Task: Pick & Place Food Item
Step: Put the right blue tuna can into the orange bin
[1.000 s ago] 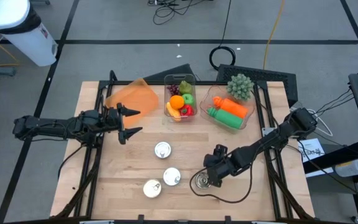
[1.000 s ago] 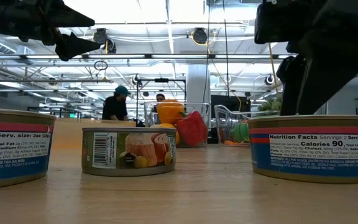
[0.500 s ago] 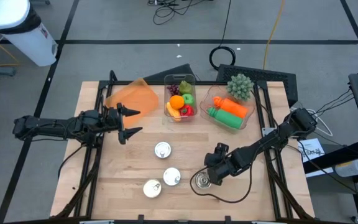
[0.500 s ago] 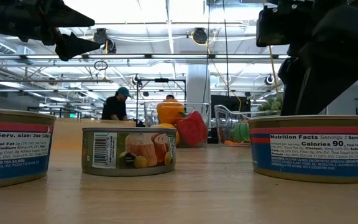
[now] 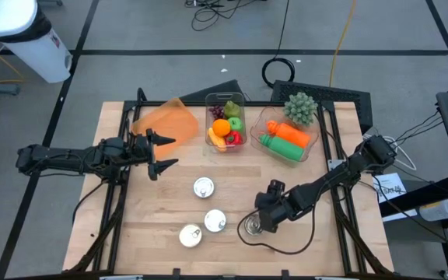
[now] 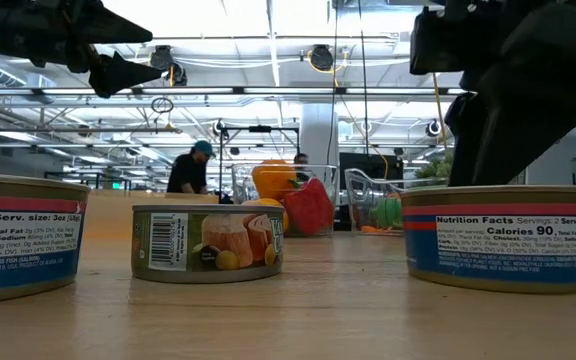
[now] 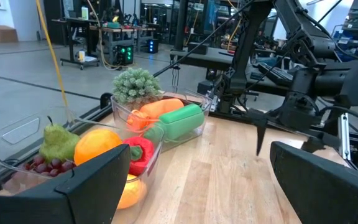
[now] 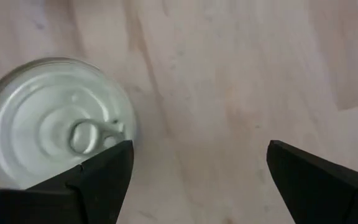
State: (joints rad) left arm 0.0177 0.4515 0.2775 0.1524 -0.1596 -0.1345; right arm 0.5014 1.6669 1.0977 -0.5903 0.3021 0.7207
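Low, right fingers point(image 8: 191, 180) spread, beside can point(image 8: 55, 121).

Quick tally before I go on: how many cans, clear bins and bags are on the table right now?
Cans: 4
Clear bins: 2
Orange bags: 1
Total: 7

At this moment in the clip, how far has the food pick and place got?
Nothing looks placed yet: all four silver pull-tab tins sit on the wooden table, and nothing is gripped. In hand: the right gripper hovers open beside the rightmost tin, its fingers not around it. The left gripper waits open near the orange bag. Left to do: grasp, lift and placement.
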